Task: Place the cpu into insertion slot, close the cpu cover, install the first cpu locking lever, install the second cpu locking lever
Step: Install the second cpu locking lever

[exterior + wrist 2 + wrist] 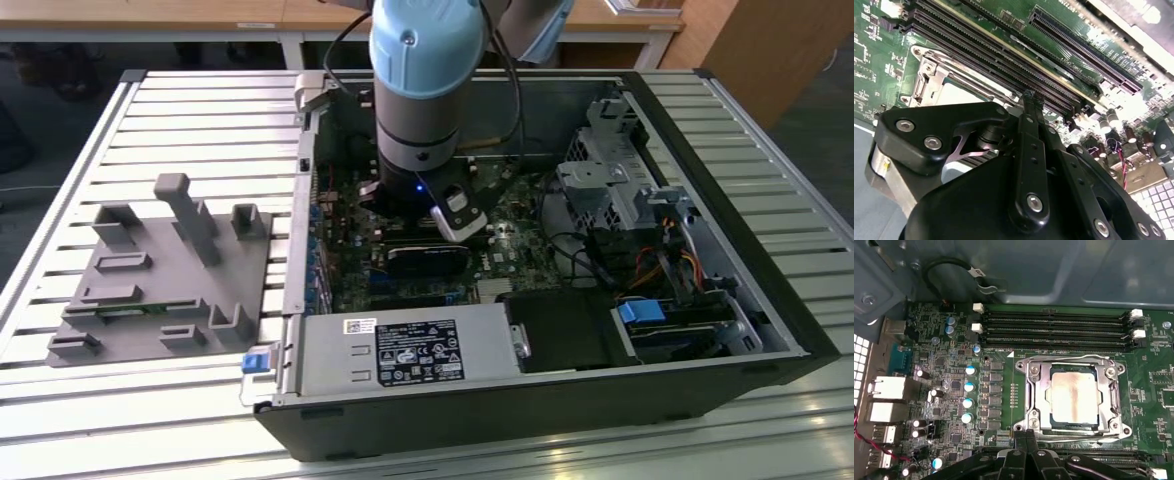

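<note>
Cpu [1075, 397]: flat square chip with silvery, faintly coppery top, seated in slot [1074, 426] on green board [1004, 365], framed by silvery cover [1035, 390] lying closed around it, just beside 4 long black memory slots [1054, 330]. Gripper [1026, 440] poised at cover's edge in first wrist view, black fingers [1031, 150] pressed together with nothing between them in second wrist view, low inside open case [747, 300] under arm [424, 90] in exterior view. White sticker on grey box [407, 350] and small tag on black cable [976, 272], print too small to read.
</note>
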Available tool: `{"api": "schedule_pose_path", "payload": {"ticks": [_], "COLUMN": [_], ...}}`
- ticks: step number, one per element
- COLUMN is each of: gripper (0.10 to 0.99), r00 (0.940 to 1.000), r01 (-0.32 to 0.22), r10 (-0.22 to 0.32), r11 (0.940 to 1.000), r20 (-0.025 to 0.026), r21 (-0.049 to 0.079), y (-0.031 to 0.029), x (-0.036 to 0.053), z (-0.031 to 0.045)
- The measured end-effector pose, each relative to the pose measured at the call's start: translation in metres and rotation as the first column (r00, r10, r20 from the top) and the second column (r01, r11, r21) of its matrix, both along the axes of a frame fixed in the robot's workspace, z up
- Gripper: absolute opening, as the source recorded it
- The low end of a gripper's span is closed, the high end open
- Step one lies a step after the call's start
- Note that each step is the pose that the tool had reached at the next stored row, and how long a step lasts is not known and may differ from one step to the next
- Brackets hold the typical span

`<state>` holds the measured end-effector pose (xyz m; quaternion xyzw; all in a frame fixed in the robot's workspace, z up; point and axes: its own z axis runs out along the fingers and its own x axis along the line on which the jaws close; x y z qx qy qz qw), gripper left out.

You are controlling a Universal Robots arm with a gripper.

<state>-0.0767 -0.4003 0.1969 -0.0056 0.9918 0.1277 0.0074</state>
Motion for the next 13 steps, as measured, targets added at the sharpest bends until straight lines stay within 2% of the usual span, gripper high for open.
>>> {"api": "schedule_pose_path", "payload": {"ticks": [13], "gripper": [0.106], "r00": [1.0000], "r01": [0.000], "r10": [0.000], "r11": [0.9998], "r20": [0.0002], "r21": [0.019], "y": [0.0034], "x": [-0.0015], "z": [-0.0051]}}
